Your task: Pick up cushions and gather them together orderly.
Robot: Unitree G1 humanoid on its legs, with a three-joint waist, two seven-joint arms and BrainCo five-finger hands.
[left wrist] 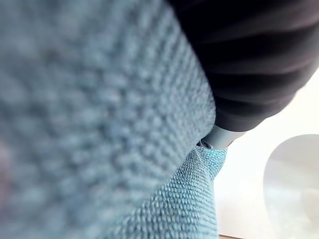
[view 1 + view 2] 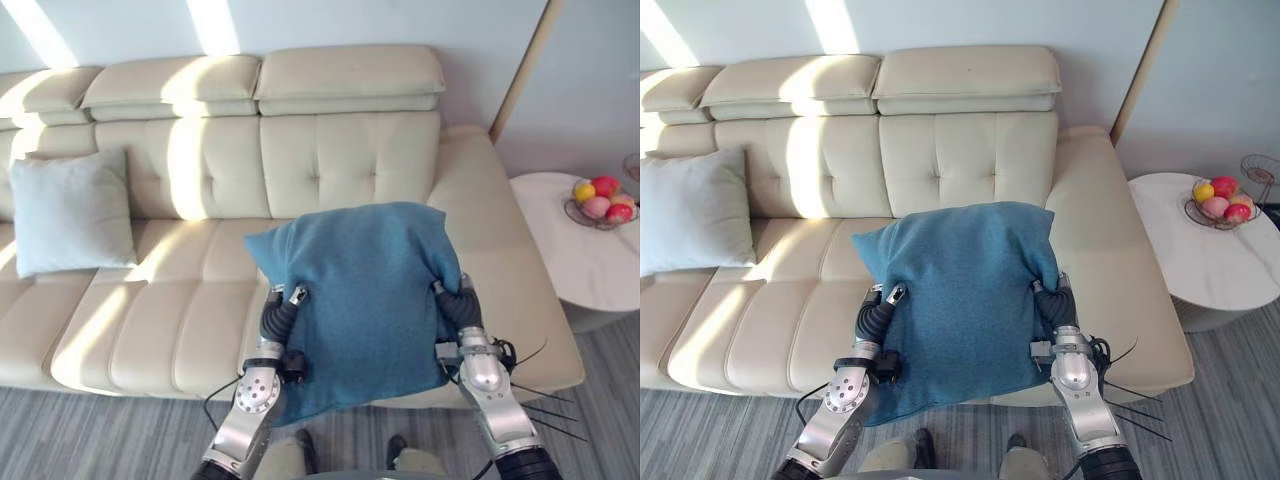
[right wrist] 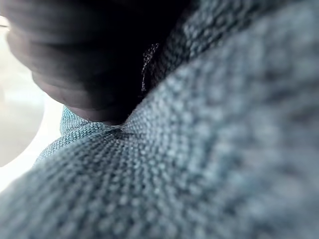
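big cream sofa (image 2: pixel 340 150) runs right across the wall, sun striping its back. round white side table (image 2: pixel 570 250) sits just beside its right arm. now the blue cushion (image 2: pixel 365 290): it's up between the two hands, over the front edge of the right-hand seat. a pale grey cushion (image 2: pixel 70 210) leans on the backrest far off at the left end, well apart from the blue one. left hand (image 2: pixel 281 312) is pressed into the blue cushion's left side and right hand (image 2: pixel 458 305) into its right, both sunk in the fabric, and they clutch it. wire fruit bowl (image 2: pixel 600 205) on the table.
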